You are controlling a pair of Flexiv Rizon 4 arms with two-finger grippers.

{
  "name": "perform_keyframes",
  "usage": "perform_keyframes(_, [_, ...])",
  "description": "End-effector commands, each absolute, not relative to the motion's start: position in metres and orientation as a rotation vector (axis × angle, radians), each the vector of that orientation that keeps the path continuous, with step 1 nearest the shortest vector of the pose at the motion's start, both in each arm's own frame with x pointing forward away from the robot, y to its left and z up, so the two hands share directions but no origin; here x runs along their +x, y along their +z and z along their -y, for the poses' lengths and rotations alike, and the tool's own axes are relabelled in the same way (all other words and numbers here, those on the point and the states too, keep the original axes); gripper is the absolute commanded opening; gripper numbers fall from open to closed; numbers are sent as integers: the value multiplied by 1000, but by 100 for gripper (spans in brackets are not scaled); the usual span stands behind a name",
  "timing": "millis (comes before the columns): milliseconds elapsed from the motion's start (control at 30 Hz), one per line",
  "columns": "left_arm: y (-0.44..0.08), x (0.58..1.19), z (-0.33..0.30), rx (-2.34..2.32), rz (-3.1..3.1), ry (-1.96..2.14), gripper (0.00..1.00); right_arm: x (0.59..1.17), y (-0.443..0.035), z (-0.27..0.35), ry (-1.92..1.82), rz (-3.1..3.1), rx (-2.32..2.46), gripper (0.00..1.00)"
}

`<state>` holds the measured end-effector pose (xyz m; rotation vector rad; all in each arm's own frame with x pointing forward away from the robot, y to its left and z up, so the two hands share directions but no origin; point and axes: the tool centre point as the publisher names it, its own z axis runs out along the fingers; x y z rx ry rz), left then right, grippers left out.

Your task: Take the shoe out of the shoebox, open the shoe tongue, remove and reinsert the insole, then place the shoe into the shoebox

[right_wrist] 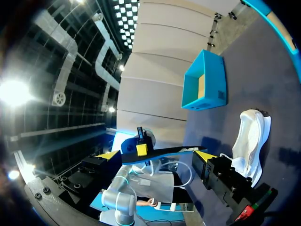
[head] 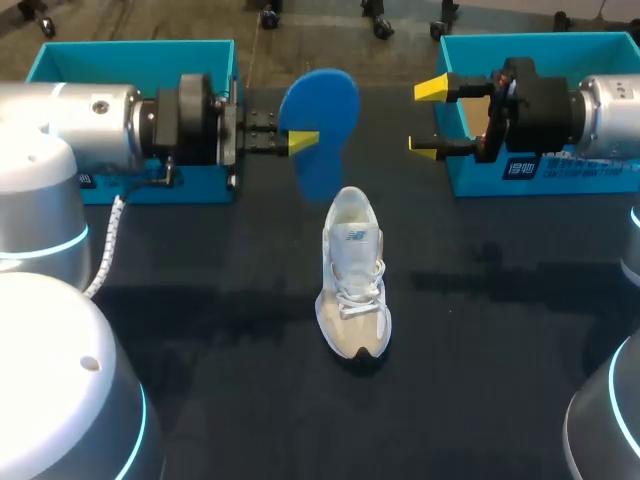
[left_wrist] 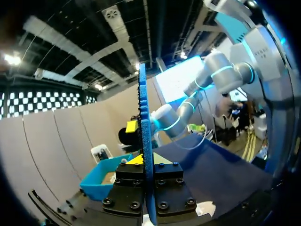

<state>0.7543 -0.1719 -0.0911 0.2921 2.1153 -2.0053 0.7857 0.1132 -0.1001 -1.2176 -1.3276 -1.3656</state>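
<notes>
While the left hand [head: 301, 142] pinches the insole [head: 325, 100], the right hand [head: 428, 118] gapes.

**Occlusions, cut-offs**

Head view: left box [head: 130, 55] mostly behind left arm [head: 90, 120]; right box [head: 470, 60] partly behind right arm [head: 610, 110], cut off at the edge. Second finger of left gripper [head: 304, 141] hidden by insole [head: 320, 105].
Left wrist view: insole edge-on, faces unseen; shoe [left_wrist: 207, 220] only a white sliver under gripper.
Right wrist view: one end of shoe behind right gripper [right_wrist: 156, 155] finger.
</notes>
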Motion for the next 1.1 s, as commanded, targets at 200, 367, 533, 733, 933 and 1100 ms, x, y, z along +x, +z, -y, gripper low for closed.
perform_keyframes(200, [-90, 756, 175, -1046, -2561, -2256, 0, 786, -100, -115, -1366, 1328, -1220, 100])
perform_keyframes(367, [-90, 756, 175, -1046, -2561, -2256, 0, 786, -100, -115, -1366, 1328, -1220, 100])
perform_keyframes(533, [-90, 756, 175, -1046, -2561, -2256, 0, 786, -100, -115, -1366, 1328, -1220, 100])
perform_keyframes(733, [-105, 771, 173, -1335, -2720, -2286, 0, 786, -100, -115, -1366, 1328, -1220, 100])
perform_keyframes(933, [-119, 782, 174, -1534, -2771, -2346, 0, 781, -98, -114, -1343, 1356, -1285, 100])
perform_keyframes(1100, [-130, 788, 178, -1683, -2766, -2393, 0, 777, -91, -117, -1341, 1409, -1332, 100])
